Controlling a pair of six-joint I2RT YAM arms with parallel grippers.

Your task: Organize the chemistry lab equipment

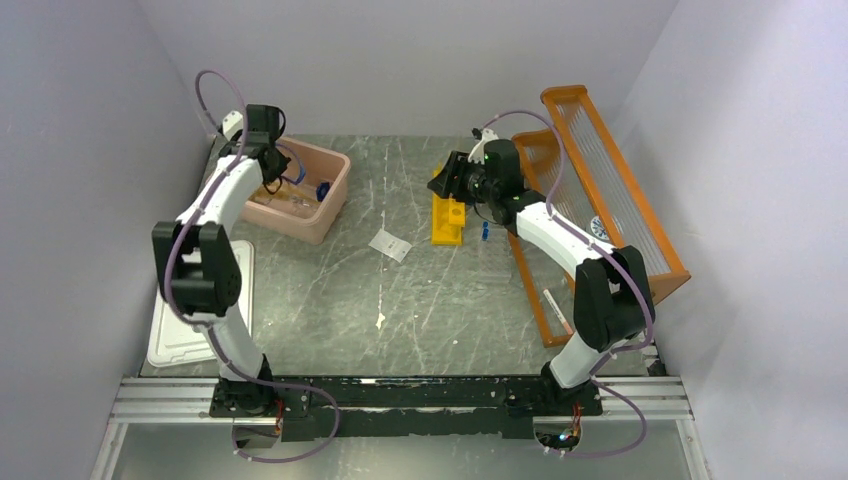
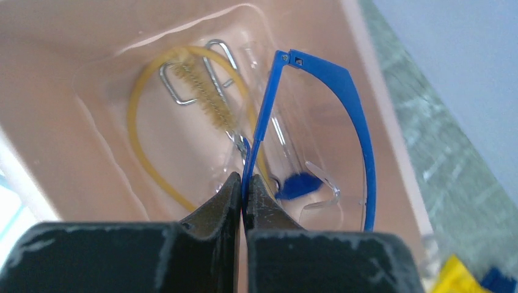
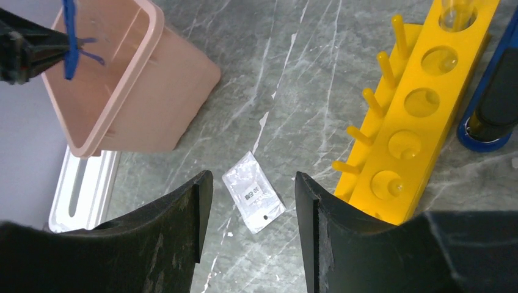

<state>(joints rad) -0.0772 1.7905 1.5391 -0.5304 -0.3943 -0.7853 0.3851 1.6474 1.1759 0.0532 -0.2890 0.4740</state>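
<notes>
1. Left jaws pinch shut on the blue-framed goggles [image 2: 324, 66], which I hold over the pink tub [image 2: 67, 134] for dropping in.
2. Right jaws stand apart, empty, above the yellow rack, the white packet [image 3: 253, 193] likely my next pick.

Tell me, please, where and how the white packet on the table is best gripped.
Probably come down from above and pinch the white packet across its short width, one finger on each long edge. It lies thin and flat on the table, so no side approach gets under it.
</notes>
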